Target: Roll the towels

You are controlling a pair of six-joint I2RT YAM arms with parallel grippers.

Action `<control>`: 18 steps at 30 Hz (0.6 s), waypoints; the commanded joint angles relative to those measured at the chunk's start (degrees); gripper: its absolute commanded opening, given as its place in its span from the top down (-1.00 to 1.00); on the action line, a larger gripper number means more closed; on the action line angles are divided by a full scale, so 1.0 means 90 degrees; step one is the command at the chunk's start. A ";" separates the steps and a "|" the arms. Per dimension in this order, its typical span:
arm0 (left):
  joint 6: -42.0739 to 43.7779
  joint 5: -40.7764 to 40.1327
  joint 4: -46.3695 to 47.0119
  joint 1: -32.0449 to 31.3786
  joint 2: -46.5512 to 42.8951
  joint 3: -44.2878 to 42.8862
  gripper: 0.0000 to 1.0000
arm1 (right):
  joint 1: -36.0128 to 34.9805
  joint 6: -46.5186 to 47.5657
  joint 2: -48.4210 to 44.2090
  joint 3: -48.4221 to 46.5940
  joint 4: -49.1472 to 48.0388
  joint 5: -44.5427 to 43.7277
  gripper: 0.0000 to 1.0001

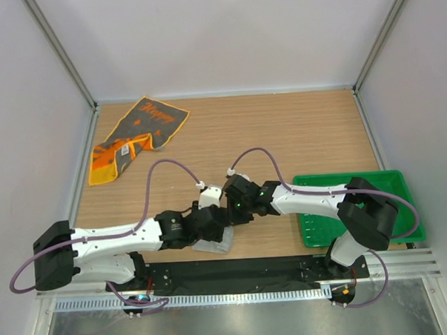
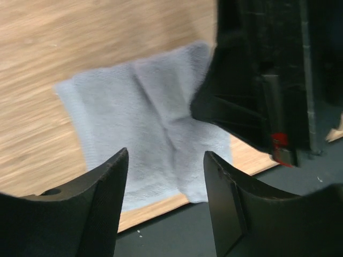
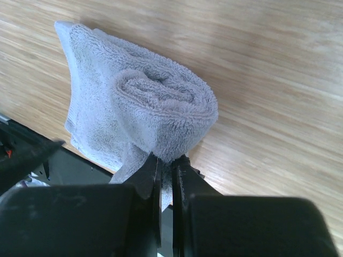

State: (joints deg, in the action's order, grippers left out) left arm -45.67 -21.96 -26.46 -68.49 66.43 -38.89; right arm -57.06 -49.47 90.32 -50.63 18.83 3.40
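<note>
The light grey towel (image 1: 215, 246) lies at the table's near edge, its far part wound into a loose roll (image 3: 161, 99). My right gripper (image 3: 167, 159) is shut on the roll's near side, with cloth pinched between the jaws. My left gripper (image 2: 166, 152) hovers just above the flat tail of the same towel (image 2: 144, 118), its jaws open with nothing between them. In the top view both grippers meet over this towel, left gripper (image 1: 213, 221) and right gripper (image 1: 237, 204). The dark grey towel with orange print (image 1: 139, 132) lies crumpled at the far left, untouched.
A green plastic tray (image 1: 391, 181) sits at the right near edge, partly under my right arm. A black rail (image 1: 235, 269) runs along the front edge just beyond the grey towel. White walls close the table on three sides.
</note>
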 commanded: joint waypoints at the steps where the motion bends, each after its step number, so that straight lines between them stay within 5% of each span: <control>1: 0.0123 -0.1200 -0.0253 -0.0709 0.0400 -0.0463 -0.18 | -0.0174 -0.0098 0.0120 -0.0370 0.0798 -0.0319 0.98; 11: -0.0870 -0.2677 -0.0449 -0.2145 0.1085 -0.1001 -0.15 | -0.0184 -0.0440 0.0355 -0.0439 0.0809 -0.0309 0.98; 18: -0.1039 -0.2736 -0.0039 -0.2419 0.1407 -0.0922 -0.20 | -0.0184 -0.0567 0.0462 -0.0429 0.0555 -0.0017 0.98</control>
State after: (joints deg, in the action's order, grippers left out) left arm -52.60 -42.15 -29.69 -89.58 77.03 -46.06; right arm -58.02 -53.39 93.08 -53.71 23.81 2.17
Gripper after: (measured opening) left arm 0.594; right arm 0.091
